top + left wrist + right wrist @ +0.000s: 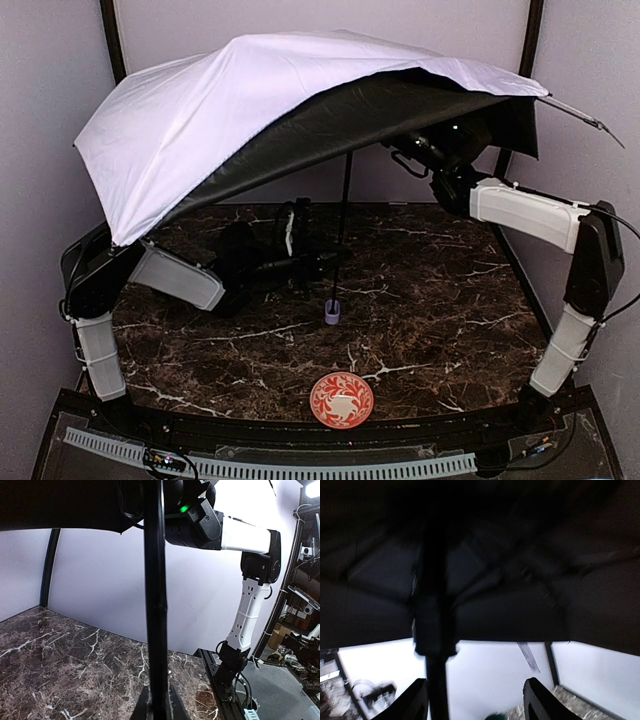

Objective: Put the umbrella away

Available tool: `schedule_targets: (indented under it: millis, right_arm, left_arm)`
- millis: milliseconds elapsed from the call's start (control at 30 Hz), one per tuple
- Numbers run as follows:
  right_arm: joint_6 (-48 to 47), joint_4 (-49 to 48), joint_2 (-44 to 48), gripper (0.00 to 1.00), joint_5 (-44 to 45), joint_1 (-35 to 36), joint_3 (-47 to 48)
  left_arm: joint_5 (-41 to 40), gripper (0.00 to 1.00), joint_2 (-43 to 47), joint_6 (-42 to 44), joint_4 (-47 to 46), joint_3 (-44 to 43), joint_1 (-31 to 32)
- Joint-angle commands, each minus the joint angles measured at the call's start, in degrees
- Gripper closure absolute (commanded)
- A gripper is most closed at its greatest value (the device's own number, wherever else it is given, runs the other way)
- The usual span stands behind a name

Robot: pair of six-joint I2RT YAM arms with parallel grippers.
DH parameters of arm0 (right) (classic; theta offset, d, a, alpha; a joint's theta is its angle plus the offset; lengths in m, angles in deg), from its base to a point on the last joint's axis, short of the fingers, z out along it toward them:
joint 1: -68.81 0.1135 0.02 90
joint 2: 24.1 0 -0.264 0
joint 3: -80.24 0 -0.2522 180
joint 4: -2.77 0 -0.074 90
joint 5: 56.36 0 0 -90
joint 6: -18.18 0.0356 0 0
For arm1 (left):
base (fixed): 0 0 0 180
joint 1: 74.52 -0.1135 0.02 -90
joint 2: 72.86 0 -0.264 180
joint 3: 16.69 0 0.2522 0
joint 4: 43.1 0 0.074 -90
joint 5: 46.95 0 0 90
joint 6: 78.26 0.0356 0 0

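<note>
Lavender fabric umbrella (250,110), black underside, stands open with its small lavender knob handle (332,313) at the centre of the dark marble bench (450,300). Left gripper (159,707) is clamped on the thin black shaft (155,605). Under the canopy, the right gripper (477,700) has its jaws spread and grips nothing.

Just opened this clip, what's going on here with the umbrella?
Two robot arms are working on an open lavender umbrella spread over the marble table, its knob handle down near the tabletop. The left gripper is shut on the thin black shaft low down. The right gripper is up under the canopy's black underside, jaws open, gripping nothing. The canopy is not yet collapsed. A red-patterned bowl sits untouched at the near edge.
</note>
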Motion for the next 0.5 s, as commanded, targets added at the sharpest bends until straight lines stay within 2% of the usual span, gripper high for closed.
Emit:
schedule_targets:
  millis: [0, 133, 267, 400, 467]
  right_arm:
    - [0.8, -6.3, 1.52, 0.34, 12.05, -0.23, -1.74]
    - [1.41, -7.72, 0.59, 0.3, 13.15, 0.18, -0.96]
    - [-2.45, -6.81, 1.52, 0.25, 12.9, 1.18, -1.1]
    - [-2.65, -8.31, 2.66, 0.29, 14.23, 1.28, -2.78]
    - [-3.31, -7.39, 2.95, 0.27, 13.82, 1.22, -2.14]
  left_arm:
    - [-2.13, 1.0, 0.81, 4.61, -2.85, -1.3, 0.89]
    - [-3.4, 1.0, 0.73, 5.79, -1.68, -1.68, 1.35]
    - [-4.84, 1.0, 0.68, 5.61, -1.16, -1.75, 1.39]
    - [-4.34, 1.0, 0.47, 5.19, -1.15, -1.93, 1.35]
    - [-4.4, 1.0, 0.46, 5.09, -1.19, -1.85, 1.35]
